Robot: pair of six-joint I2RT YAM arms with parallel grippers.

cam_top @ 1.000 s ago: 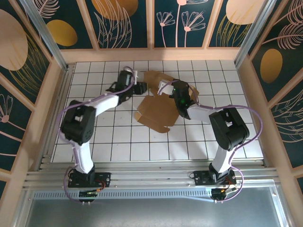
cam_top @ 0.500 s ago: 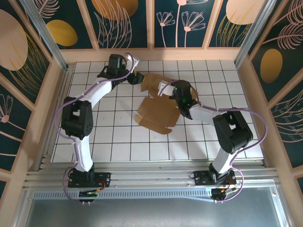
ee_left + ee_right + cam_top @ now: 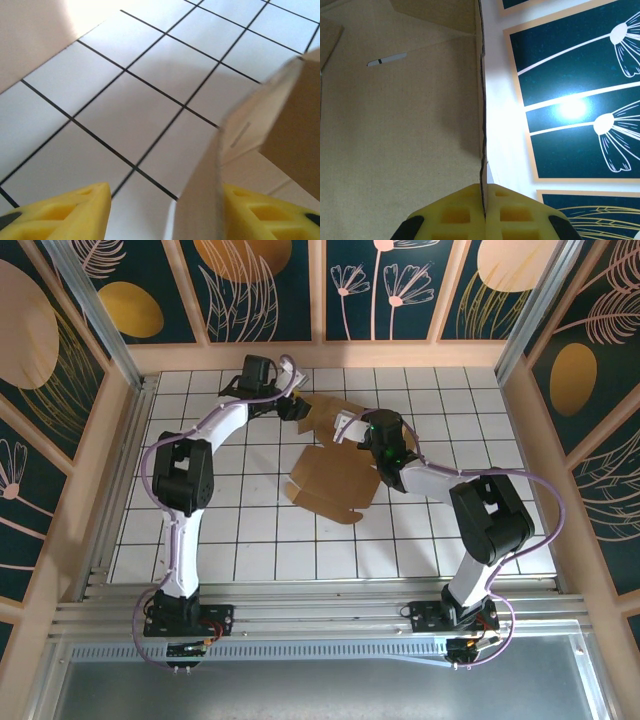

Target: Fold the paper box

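While the right gripper [image 3: 348, 427] clamped a raised panel of the paper box [image 3: 335, 480], the brown die-cut sheet lay partly unfolded near the middle of the white tiled table [image 3: 250, 540]. Its near flaps rested flat on the tiles and its far part was lifted between the two arms. Seen from the right wrist, that gripper's yellow pads [image 3: 450, 217] met tightly on a thin upright edge of the paper box [image 3: 400, 125], with a dark floral wall panel [image 3: 570, 65] beyond.

The left gripper [image 3: 290, 405] reached to the far left edge of the sheet, close to the back wall. In its wrist view the jaws stood apart. One yellow finger [image 3: 65, 212] sat clear of the cardboard over the bare tiles [image 3: 125, 100], and a standing flap [image 3: 280, 115] rose in the gap, just beside the other finger [image 3: 265, 215]. Whether the flap touched that finger could not be told, but it was not squeezed from both sides.
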